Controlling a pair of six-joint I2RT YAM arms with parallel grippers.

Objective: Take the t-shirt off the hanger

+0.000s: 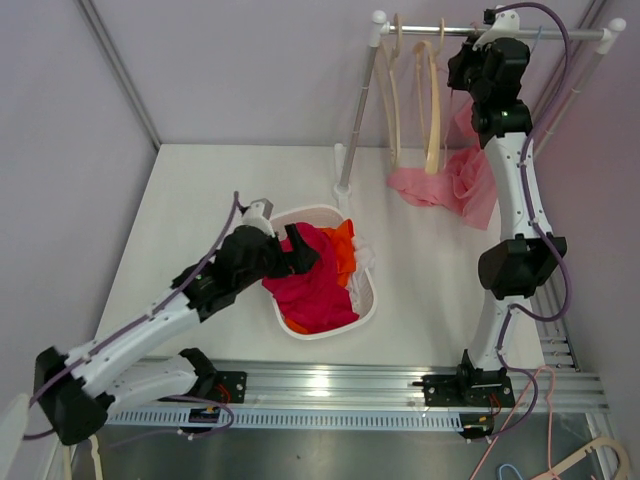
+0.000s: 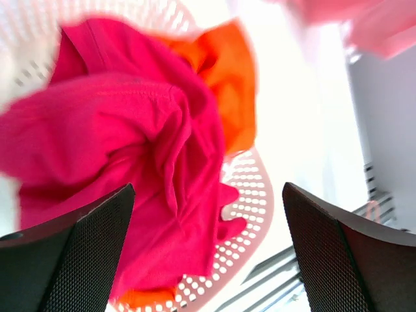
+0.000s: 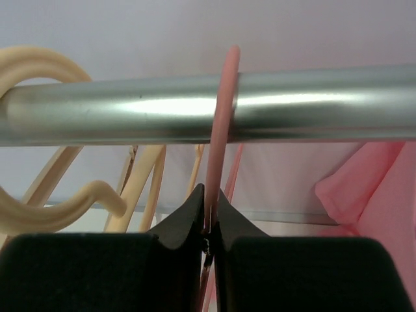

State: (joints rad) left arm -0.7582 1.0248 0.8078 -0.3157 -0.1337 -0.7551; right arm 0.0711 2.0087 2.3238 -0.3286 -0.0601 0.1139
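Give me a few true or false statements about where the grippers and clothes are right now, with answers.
1. The left gripper is open over the basket. True.
2. The right gripper is shut on a cream hanger. False: it pinches the pink hanger.
3. The magenta shirt lies in the basket. True.
4. The basket holds only one garment. False: an orange garment lies there too.
5. The pink hanger's hook is off the rail. False: it loops over the rail.
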